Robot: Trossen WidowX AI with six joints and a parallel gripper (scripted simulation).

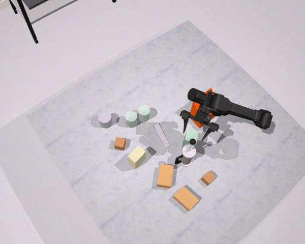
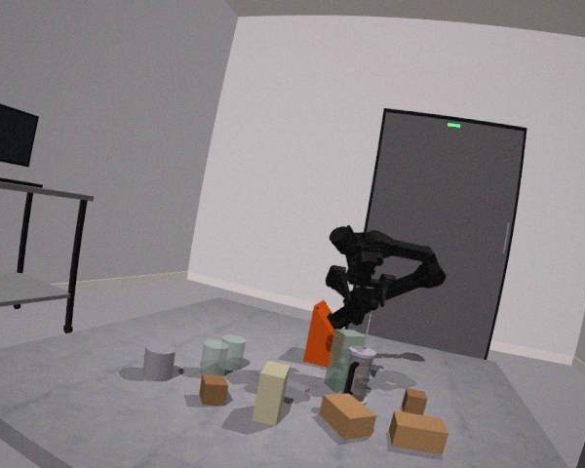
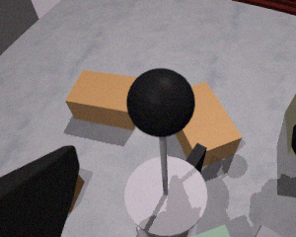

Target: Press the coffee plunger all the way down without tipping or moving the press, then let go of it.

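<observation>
The coffee press (image 1: 186, 159) (image 2: 362, 372) stands upright, with a pale round lid (image 1: 188, 151) (image 2: 362, 351) (image 3: 138, 193) and a black handle (image 1: 178, 159) (image 2: 352, 377) (image 3: 197, 157). Its plunger is up: the black ball knob (image 1: 192, 141) (image 3: 161, 102) sits well above the lid on a thin rod (image 2: 369, 325) (image 3: 164, 163). In the exterior view the knob is hidden by the arm. My gripper (image 1: 193, 136) (image 2: 366, 303) (image 3: 186, 146) is open and empty above the press, its fingers spread wide. In the wrist view the knob appears between the fingers; whether they touch it is not visible.
A green block (image 1: 191, 134) (image 2: 350, 336) stands right beside the press, near the orange arm base (image 1: 195, 111) (image 2: 316, 339). Tan blocks (image 1: 165, 175) (image 1: 186, 197) (image 1: 208, 177), a yellow block (image 1: 136, 156), a brown cube (image 1: 119, 143), a flat strip (image 1: 162, 135) and several cylinders (image 1: 144, 113) stand around.
</observation>
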